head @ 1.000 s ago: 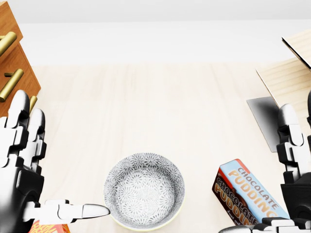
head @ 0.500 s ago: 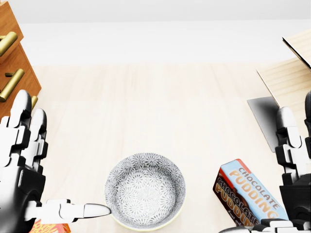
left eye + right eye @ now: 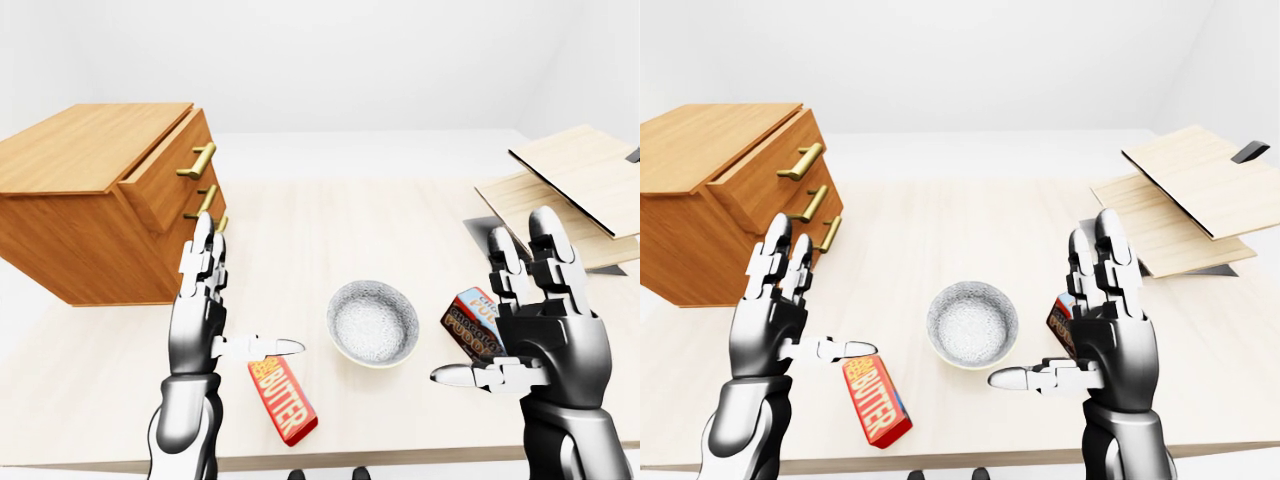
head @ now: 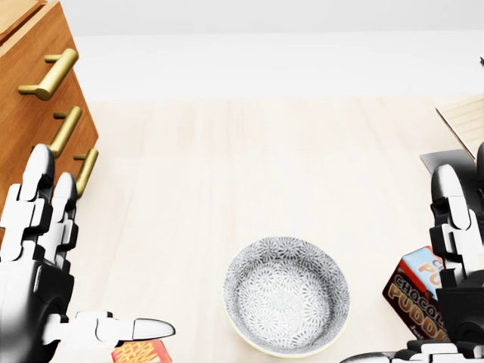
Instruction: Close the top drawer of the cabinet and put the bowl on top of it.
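Observation:
The wooden cabinet (image 3: 90, 195) stands at the left of the left-eye view. Its top drawer (image 3: 165, 175) juts out past the two lower drawers and carries a brass handle (image 3: 197, 160). The grey patterned bowl (image 3: 373, 322) rests upright on the table, between my two hands. My left hand (image 3: 235, 305) is open, fingers pointing up and thumb pointing toward the bowl, a short way left of it and below the cabinet's drawers. My right hand (image 3: 497, 315) is also open and holds nothing, just right of the bowl.
A red butter box (image 3: 283, 398) lies by my left thumb near the table's (image 3: 300, 230) bottom edge. A chocolate pudding box (image 3: 470, 322) sits between the bowl and my right hand. Wooden boards (image 3: 575, 175) lie stacked at the right.
The whole head view has shifted: the bowl and pudding box slid right and more of the cabinet shows at the left, so the camera moved. Both hands hold the same open pose.

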Controlling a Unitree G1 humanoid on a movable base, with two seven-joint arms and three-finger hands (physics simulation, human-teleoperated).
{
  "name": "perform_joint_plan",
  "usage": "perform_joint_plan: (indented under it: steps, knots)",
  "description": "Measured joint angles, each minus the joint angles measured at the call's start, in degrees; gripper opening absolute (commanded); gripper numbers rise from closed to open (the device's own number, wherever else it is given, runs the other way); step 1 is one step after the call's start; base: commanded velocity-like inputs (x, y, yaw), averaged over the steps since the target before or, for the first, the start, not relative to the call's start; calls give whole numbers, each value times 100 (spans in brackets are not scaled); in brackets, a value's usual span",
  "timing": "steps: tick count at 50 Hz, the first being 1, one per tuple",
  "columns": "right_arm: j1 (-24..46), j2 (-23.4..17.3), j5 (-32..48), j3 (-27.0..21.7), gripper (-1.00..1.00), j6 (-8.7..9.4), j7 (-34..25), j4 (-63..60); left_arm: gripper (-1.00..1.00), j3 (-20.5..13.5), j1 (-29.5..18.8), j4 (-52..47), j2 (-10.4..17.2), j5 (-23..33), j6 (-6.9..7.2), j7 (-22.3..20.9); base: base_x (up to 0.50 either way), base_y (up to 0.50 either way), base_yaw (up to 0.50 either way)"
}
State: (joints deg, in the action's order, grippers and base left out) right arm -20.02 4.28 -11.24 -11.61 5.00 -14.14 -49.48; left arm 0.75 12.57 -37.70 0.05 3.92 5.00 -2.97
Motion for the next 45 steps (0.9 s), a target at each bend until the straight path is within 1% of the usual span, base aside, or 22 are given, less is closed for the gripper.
perform_joint_plan:
  steps: [11, 19, 28, 45]
  knots:
    - [-19, 13, -27, -30, 100, 0, -32, -2, 100, 18, -70, 149, 5, 19, 0, 21, 0, 23, 0]
    - [-75, 38, -131, -83, 100, 0, -129, -53, 100, -33, -351, 590, 20, 7, 0, 39, 0, 0, 0]
    - [-163, 94, -203, -140, 100, 0, -243, -130, 100, -167, -879, 1269, 72, -44, 0, 66, 0, 0, 0]
    - [-392, 245, -338, -254, 100, 0, -485, -305, 100, -415, -2257, 2541, 295, 16, 0, 259, 0, 0, 0]
